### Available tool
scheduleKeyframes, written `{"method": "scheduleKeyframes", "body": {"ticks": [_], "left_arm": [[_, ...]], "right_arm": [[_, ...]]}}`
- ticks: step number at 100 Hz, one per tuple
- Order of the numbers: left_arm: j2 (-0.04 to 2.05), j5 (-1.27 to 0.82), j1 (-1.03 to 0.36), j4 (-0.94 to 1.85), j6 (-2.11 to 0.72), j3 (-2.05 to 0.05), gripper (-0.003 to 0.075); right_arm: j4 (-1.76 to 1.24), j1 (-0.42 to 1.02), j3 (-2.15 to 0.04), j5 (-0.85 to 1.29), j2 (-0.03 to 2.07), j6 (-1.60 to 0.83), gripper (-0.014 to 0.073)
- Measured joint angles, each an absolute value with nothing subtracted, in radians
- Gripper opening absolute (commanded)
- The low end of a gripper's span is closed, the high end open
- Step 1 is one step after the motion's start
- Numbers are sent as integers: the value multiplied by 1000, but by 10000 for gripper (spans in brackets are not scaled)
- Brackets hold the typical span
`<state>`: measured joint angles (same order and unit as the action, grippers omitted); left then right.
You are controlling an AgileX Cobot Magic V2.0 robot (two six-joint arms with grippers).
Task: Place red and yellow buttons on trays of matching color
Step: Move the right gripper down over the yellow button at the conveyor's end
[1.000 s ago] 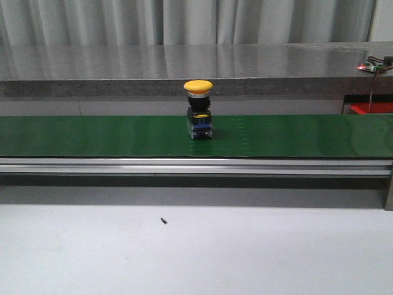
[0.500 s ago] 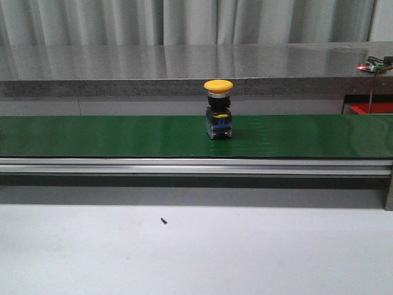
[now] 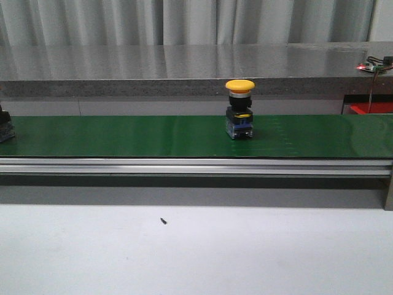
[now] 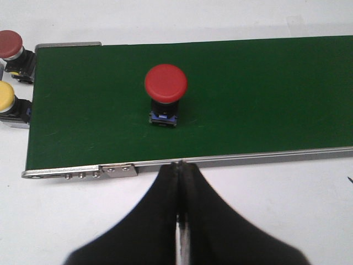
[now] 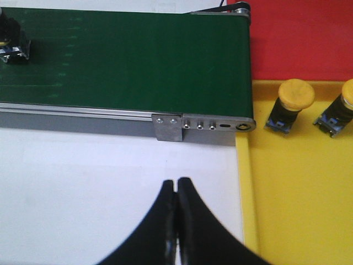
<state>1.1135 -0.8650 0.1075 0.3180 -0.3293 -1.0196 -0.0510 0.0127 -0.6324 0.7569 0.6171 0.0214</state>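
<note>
While a yellow button (image 3: 239,109) is standing upright on the green belt (image 3: 123,135), I am moving my left arm.
My left gripper (image 4: 181,175) and right gripper (image 5: 176,187) are both sitting closed, holding nothing.

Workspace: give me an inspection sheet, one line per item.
Surface: green belt on a metal rail; white table in front.
Job's things: yellow button upright on the belt; red button upright on the belt by the left arm; two yellow buttons lying in the yellow tray; red tray beyond it, visible part bare; a red and a yellow spare beside the belt's end.
Clutter: small dark speck on the table.
Grippers: left gripper and right gripper, jaws shut, empty, over the table.
Cables: thin wire hanging from the counter at the right.
Surroundings: grey curtain, stone counter.
</note>
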Motion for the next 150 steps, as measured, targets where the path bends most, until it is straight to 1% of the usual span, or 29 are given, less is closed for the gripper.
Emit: {"method": "scheduleKeyframes", "body": {"ticks": [23,61,80,88,95,99,104,107,109,114,123,126,135,150], "left_arm": [[1022,-846,103,316,-329,-924,-20],[858,-790,39,316,-330,-760,-20],[802,-785,39,310,-330,-744,-20],[795,-783,39,308,-330,-744,-20],[793,-783,39,308,-330,-744,-20],[793,-783,39,308,-330,-744,-20],[793,-783,39,308,-330,-744,-20],[793,-783,39,308,-330,-744,-20],[793,-783,39,308,-330,-744,-20],[793,-783,39,308,-330,-744,-20],[793,-783,39,308,-330,-744,-20],[793,-783,39,308,-330,-744,-20],[793,-783,39,308,-330,-744,-20],[793,-783,39,308,-330,-744,-20]], "right_arm": [[-51,13,-632,758,617,21,-67],[-51,13,-632,758,617,21,-67],[-51,13,-638,758,633,21,-67],[-53,13,-664,768,673,21,-51],[-61,13,-701,780,724,21,17],[-63,13,-729,790,759,21,90],[-71,13,-764,803,804,21,200],[-74,13,-784,811,838,21,291],[-79,13,-800,816,852,21,328],[-86,13,-838,832,908,21,472],[-99,13,-910,861,996,21,640],[-104,13,-933,873,1032,21,668],[-116,17,-1015,917,1123,21,643],[-120,58,-1165,990,1263,21,644]]}}
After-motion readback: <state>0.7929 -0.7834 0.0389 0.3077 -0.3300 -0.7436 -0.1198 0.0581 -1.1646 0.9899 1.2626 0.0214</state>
